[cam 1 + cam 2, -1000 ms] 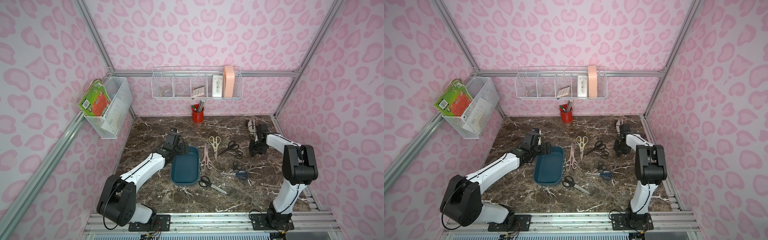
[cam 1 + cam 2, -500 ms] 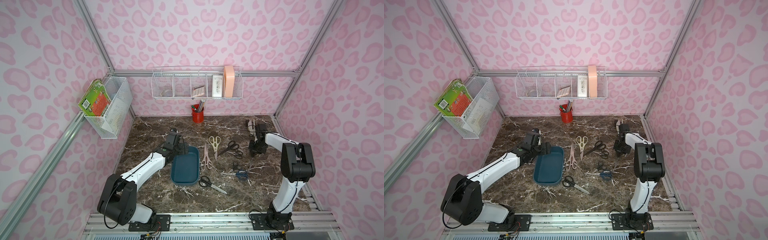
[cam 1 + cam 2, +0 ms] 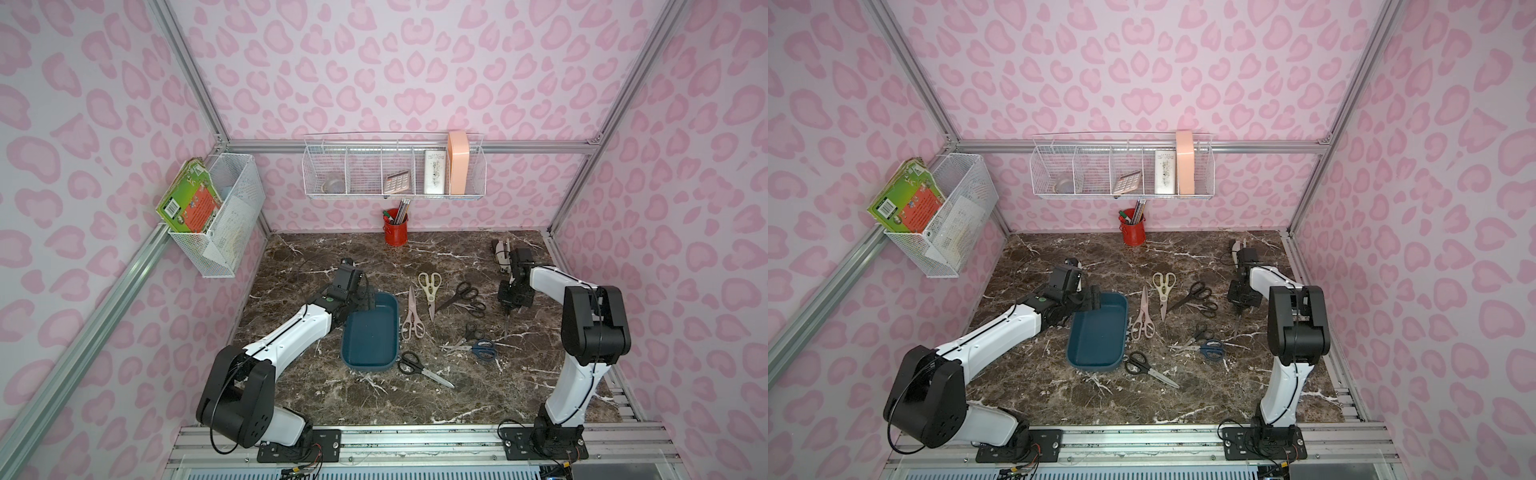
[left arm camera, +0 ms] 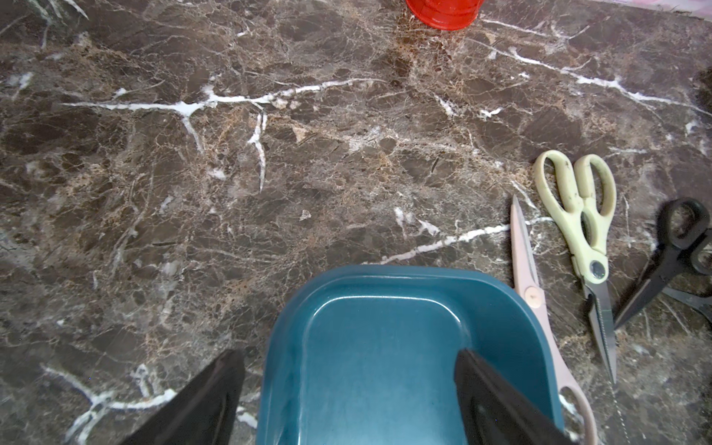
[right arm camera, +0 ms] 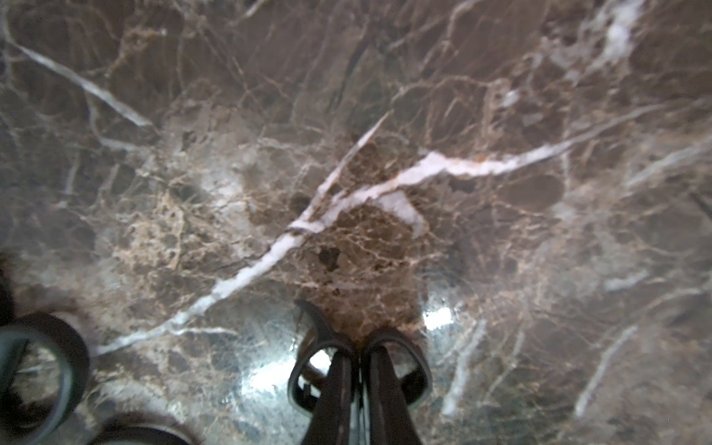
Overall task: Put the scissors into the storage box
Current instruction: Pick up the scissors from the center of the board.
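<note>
Black-handled scissors (image 3: 506, 326) at far right are being clamped at the handle loops, the right gripper (image 5: 360, 352) just pulling its jaws together on them, blade pointing near. Can't tell if they're lifting off the marble table (image 3: 478, 395) yet. Storage box (image 3: 370, 332) is sitting empty centre-left with the left gripper (image 4: 348, 354) straddling its far wall, jaws apart, so the first transfer is only starting.

Storage box (image 3: 369, 336) left of the scattered scissors (image 3: 430, 291), pen cup (image 3: 395, 232) behind them, stapler (image 3: 500, 250) at back right

Now tighter: right fingers (image 5: 339, 397) on black scissors (image 5: 325, 333).
</note>
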